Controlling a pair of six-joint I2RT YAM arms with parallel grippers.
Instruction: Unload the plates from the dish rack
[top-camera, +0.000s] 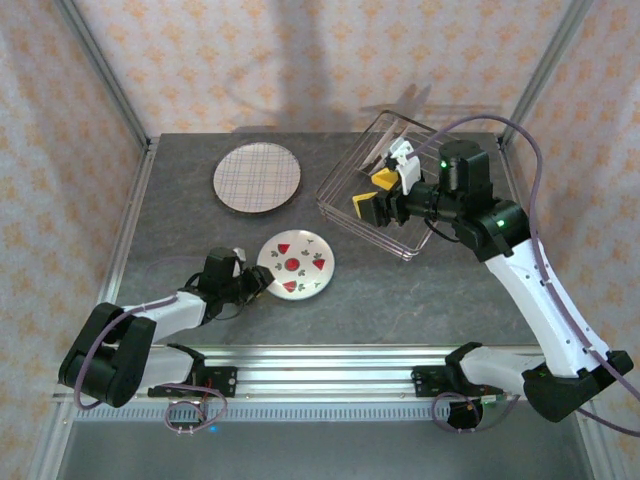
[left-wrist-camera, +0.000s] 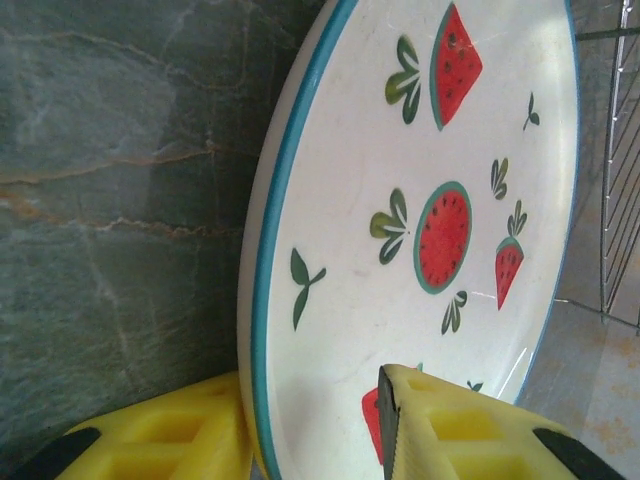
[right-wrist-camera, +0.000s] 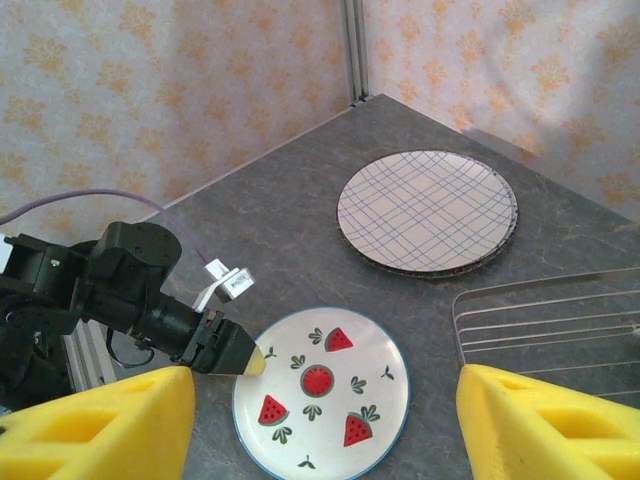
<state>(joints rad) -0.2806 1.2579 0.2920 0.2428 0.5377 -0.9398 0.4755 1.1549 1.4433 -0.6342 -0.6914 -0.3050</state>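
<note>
Watermelon plate (top-camera: 296, 263) laid flat on table (top-camera: 420, 290), rim between jaws of left gripper (left-wrist-camera: 312, 390); jaws opening to release it. Right gripper (top-camera: 373, 192) held agape over dish rack (right-wrist-camera: 560, 322); judged nearer arm for next rack pick.

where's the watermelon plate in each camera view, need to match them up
top external: watermelon plate lower centre, lying flat at the left gripper tip.
left wrist: watermelon plate fills most of the frame, rim between the yellow fingers.
right wrist: watermelon plate bottom centre, lying flat.
shared landmark: dish rack, to the plate's right in every view.
</note>
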